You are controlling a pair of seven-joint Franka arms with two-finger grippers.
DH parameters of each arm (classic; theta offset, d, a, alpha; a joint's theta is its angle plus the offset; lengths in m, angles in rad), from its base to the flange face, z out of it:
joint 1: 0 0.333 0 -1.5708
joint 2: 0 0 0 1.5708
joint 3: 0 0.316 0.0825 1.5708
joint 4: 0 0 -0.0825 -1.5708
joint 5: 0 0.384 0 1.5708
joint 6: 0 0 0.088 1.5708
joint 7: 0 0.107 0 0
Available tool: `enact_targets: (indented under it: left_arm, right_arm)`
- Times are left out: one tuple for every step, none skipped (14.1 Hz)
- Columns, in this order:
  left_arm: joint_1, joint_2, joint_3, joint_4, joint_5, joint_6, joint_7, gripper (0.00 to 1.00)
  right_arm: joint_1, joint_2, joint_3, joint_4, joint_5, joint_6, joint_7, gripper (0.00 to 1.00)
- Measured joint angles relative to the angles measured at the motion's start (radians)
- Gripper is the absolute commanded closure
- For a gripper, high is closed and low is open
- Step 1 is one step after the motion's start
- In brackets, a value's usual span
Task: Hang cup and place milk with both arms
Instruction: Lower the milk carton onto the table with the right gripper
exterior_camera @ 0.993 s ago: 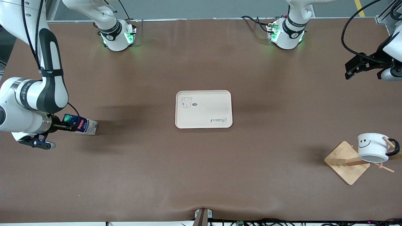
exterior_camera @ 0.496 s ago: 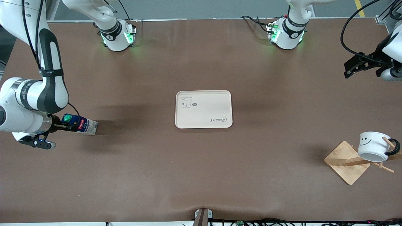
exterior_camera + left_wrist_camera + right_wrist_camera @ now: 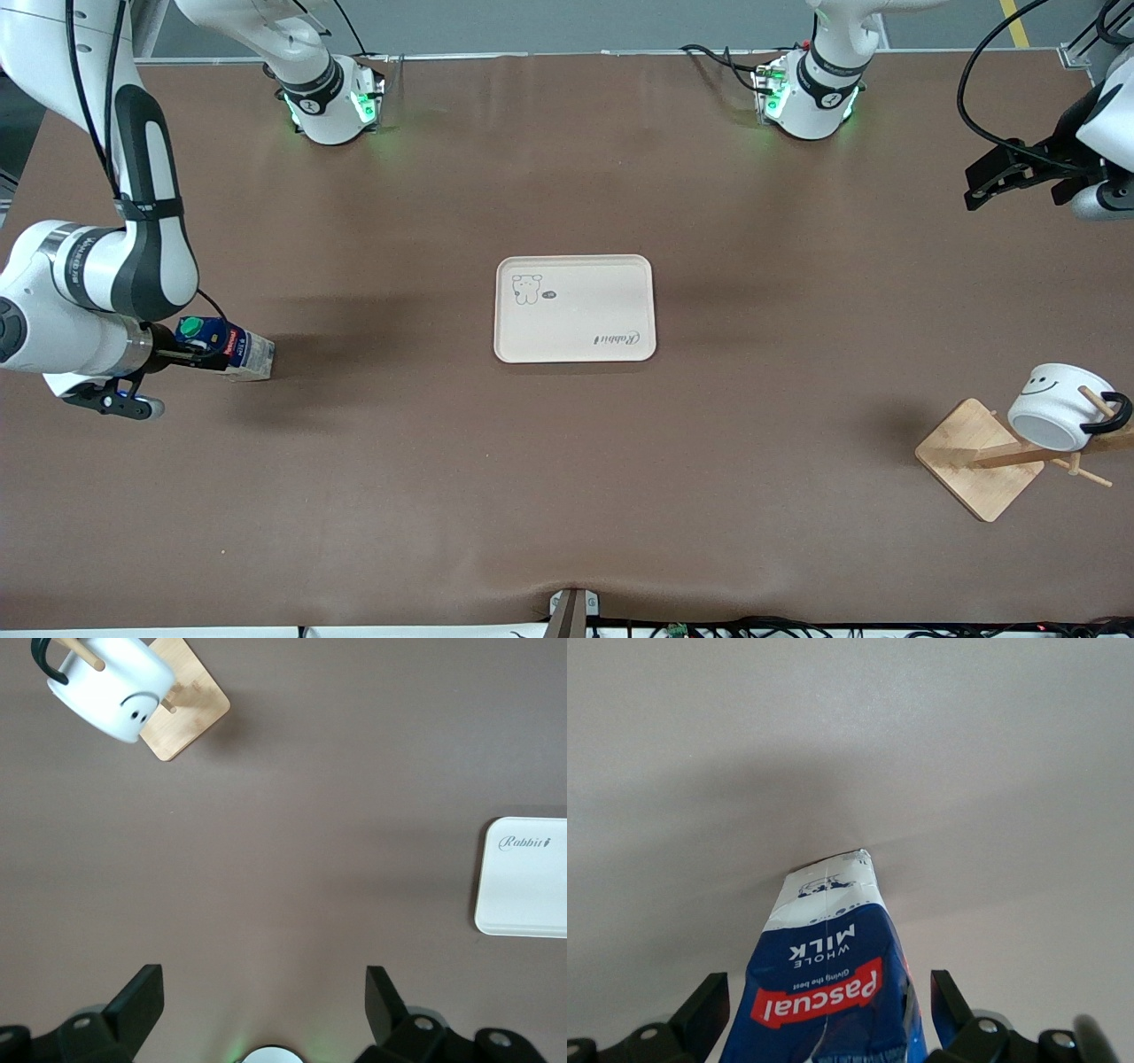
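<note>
The cup (image 3: 1056, 410) is seen hung on the rack (image 3: 979, 461); the left gripper (image 3: 997, 177), spread, is held at three o'clock above the surface (image 3: 567, 496). The milk (image 3: 226, 346) is flanked by the spread right gripper (image 3: 197, 354), the tray (image 3: 574, 307) unfilled.

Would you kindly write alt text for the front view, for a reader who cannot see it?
The right claw straddles the milk, open, at the right arm's end of the table. The cup hangs on a wooden rack; the left claw waits open above. A cream tray lies mid-table.

White jointed arms (image 3: 97, 266), black bands, green-lit bases (image 3: 332, 106).
</note>
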Motion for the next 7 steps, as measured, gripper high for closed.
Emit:
enact_targets:
  left_arm:
    - [0.0,-0.001,0.0,0.0,-0.006,-0.001,-0.001,0.0]
    - [0.0,-0.002,0.0,-0.001,-0.012,-0.001,-0.001,0.0]
    - [0.0,-0.003,0.0,-0.002,-0.016,-0.002,-0.002,0.0]
    - [0.0,-0.004,0.0,-0.005,-0.017,-0.002,-0.002,0.0]
    - [0.0,-0.005,0.0,-0.01,-0.017,-0.003,-0.002,0.0]
    - [0.0,-0.009,0.0,-0.017,-0.017,-0.003,-0.002,0.0]
    - [0.0,-0.016,0.0,-0.028,-0.017,-0.003,-0.002,0.0]
  right_arm:
    - [0.0,0.0,0.0,0.0,0.0,0.0,0.0,0.0]
    - [0.0,0.0,0.0,0.0,0.0,0.0,0.0,0.0]
    - [0.0,0.0,0.0,-0.001,0.0,0.0,0.0,0.0]
    - [0.0,0.0,0.0,-0.001,0.0,0.0,-0.001,0.0]
    - [0.0,0.0,0.0,-0.001,0.0,0.001,-0.003,0.0]
    - [0.0,0.0,0.0,0.0,0.0,0.003,-0.011,0.0]
    - [0.0,0.0,0.0,0.006,0.0,0.006,-0.019,0.0]
